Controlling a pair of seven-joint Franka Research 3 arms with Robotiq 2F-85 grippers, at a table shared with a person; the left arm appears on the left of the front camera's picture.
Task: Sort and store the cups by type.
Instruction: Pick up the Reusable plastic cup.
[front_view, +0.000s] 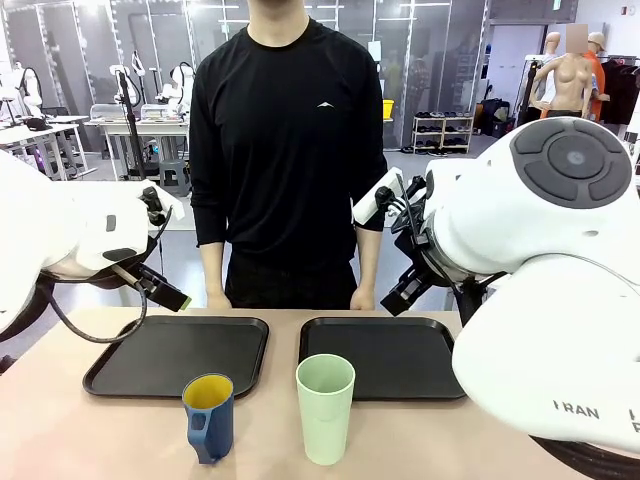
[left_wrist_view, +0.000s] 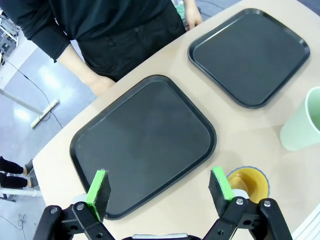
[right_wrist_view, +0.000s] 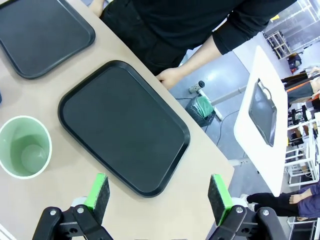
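Blue mug (front_view: 208, 415) beside mint tumbler (front_view: 325, 407) (both upright); left hand (left_wrist_view: 159, 175) and right hand (right_wrist_view: 159, 178) gape wide, empty.

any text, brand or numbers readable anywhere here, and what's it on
"RAN", after a partly seen letter, the rest cut off: on the right arm's white shell.
The small white emblem on the person's black shirt: no letters readable.
No print seen on the blue mug, green tumbler, left tray or right tray.
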